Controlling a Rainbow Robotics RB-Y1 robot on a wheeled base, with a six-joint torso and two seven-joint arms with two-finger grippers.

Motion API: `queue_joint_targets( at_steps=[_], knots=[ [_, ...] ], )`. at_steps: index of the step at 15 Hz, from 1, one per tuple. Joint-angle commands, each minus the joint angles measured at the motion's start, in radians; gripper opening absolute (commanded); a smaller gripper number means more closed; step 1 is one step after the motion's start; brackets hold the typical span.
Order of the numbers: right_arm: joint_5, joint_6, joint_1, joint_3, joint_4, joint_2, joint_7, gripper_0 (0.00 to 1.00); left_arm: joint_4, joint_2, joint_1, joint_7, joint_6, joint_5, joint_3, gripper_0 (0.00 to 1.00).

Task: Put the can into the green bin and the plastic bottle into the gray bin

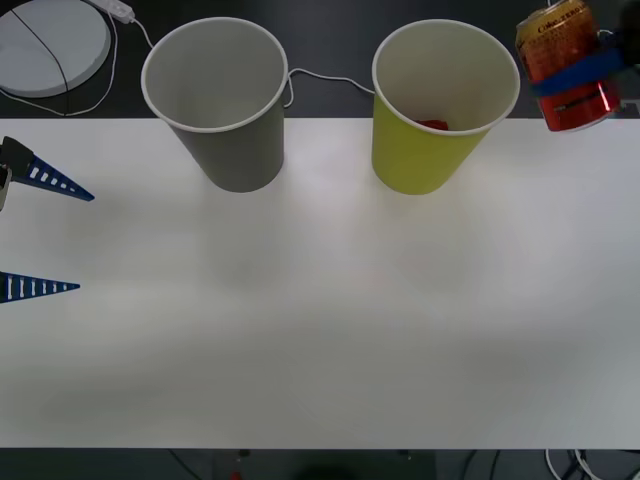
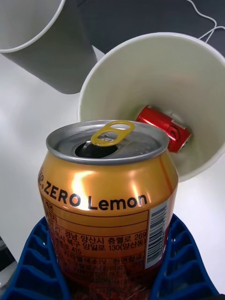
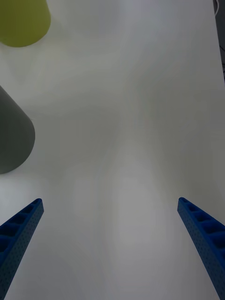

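Above the worktop's (image 1: 320, 330) far right corner, the right gripper (image 1: 580, 80) holds the can (image 1: 565, 65) tipped well over, blue fingers (image 2: 40, 267) clasped around its lower body, raised just beside the green bin (image 1: 440, 110) — presumably to clear the rim before release. A red can-like object (image 2: 164, 127) already lies inside that bin. The gray bin (image 1: 222, 100) stands to its left. The left gripper (image 1: 35, 235) waits at the left edge, fingers spread and unloaded. White cables (image 1: 330, 78) and a pale disc (image 1: 50, 45) lie on the dark surface behind.
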State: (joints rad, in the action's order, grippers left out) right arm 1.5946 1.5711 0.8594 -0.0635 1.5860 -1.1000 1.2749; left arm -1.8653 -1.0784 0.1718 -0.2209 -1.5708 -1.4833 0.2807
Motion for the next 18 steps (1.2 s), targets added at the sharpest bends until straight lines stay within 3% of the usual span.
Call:
queue_joint_targets(
  at_steps=[1,5,10,13,14,17,18],
  knots=[
    [0.077,0.0,0.133,-0.11,-0.081,0.037,0.0,0.0,0.0,0.0,0.0,0.0,0.0,0.0,0.0,1.0],
    [0.242,0.0,0.222,-0.154,-0.141,0.138,0.0,0.0,0.0,0.0,0.0,0.0,0.0,0.0,0.0,1.0],
    [0.309,0.0,0.351,-0.265,-0.265,0.218,0.0,0.0,0.0,0.0,0.0,0.0,0.0,0.0,0.0,1.0],
    [0.387,0.0,0.38,-0.274,-0.307,0.275,-0.025,0.09,0.0,0.0,0.0,0.0,0.0,0.0,0.0,1.0],
    [0.404,0.0,0.386,-0.279,-0.307,0.285,-0.028,0.21,0.0,0.0,0.0,0.0,0.0,0.0,0.0,1.0],
    [0.404,0.0,0.389,-0.283,-0.307,0.29,-0.077,1.0,0.0,0.0,0.0,0.0,0.0,0.0,0.0,1.0],
    [0.4,0.0,0.389,-0.283,-0.307,0.292,-0.091,1.0,0.0,0.0,0.0,0.0,0.0,0.0,0.0,1.0]
  ],
)
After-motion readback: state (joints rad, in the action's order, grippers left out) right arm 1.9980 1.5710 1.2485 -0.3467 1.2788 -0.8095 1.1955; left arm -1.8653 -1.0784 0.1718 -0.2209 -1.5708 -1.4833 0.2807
